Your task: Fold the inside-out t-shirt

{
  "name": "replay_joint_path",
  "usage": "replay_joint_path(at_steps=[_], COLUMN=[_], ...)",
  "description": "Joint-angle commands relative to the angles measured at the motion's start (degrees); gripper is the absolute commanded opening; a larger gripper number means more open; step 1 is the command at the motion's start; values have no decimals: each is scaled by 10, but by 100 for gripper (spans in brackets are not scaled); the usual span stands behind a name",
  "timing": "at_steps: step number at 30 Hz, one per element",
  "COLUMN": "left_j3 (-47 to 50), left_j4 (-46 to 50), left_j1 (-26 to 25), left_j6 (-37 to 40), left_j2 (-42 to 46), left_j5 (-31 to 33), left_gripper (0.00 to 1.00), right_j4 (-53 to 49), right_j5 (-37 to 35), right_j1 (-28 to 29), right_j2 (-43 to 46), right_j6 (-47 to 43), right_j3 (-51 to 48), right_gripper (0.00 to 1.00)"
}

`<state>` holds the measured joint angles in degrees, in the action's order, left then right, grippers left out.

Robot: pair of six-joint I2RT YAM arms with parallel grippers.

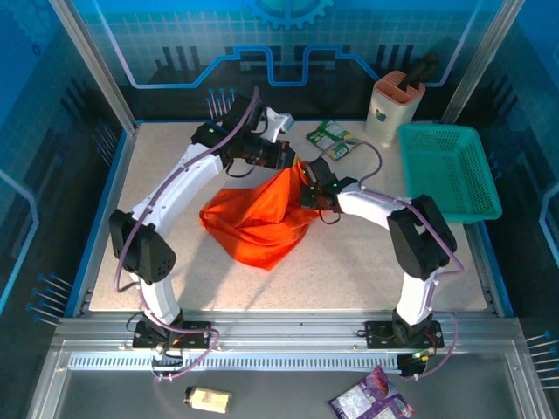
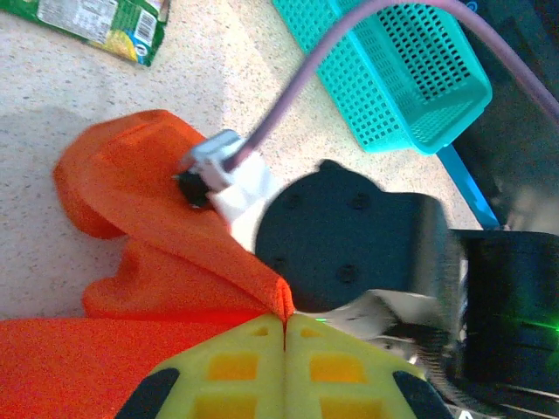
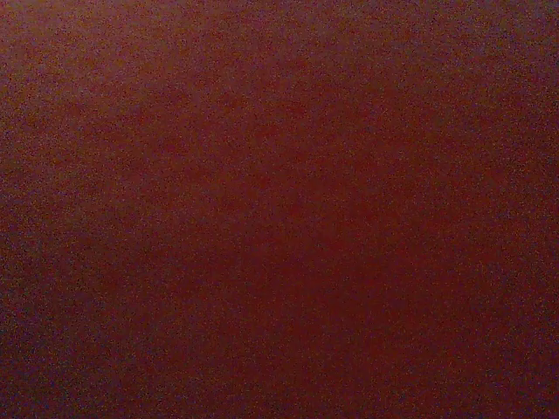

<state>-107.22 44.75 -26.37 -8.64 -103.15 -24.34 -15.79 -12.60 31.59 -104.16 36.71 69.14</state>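
The inside-out t-shirt is a crumpled bright orange heap in the middle of the table, pulled up to a peak at its back right. My left gripper hangs over that peak. In the left wrist view its yellow fingers are shut on a folded edge of the t-shirt. My right gripper pushes into the shirt's right side just below, shut, its fingertips buried in the cloth. Dark red cloth of the t-shirt lies over the right wrist camera.
A teal mesh basket stands at the right edge of the table. A green packet lies behind the shirt, and a beige holder stands at the back right. A small bottle and a purple packet lie in front of the arm bases.
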Motion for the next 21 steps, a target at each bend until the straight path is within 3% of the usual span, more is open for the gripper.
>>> replay_joint_path(at_steps=[1,4,12,17,21], left_j3=[14,44,100,114,133], left_j4=[8,-17,-77,-86,-103], left_j1=[28,69,205,218,181], left_j6=[-6,-35,-104,-109,-129], left_j2=[33,51,95,84,41], left_j5=[35,58,7,-41,-102], left_gripper=[0,0,0,0,0], right_j4=[-3,-33,-174,-234,-247], right_j5=[-4,-2,-23,11,100], right_j1=[6,5,-16,-87,-128], right_j2=[111,201,460,557,541], right_j6=[-27,-37,-26,14,52], right_j3=[-12,-25,-83,-175,-248], right_gripper=[0,0,0,0,0])
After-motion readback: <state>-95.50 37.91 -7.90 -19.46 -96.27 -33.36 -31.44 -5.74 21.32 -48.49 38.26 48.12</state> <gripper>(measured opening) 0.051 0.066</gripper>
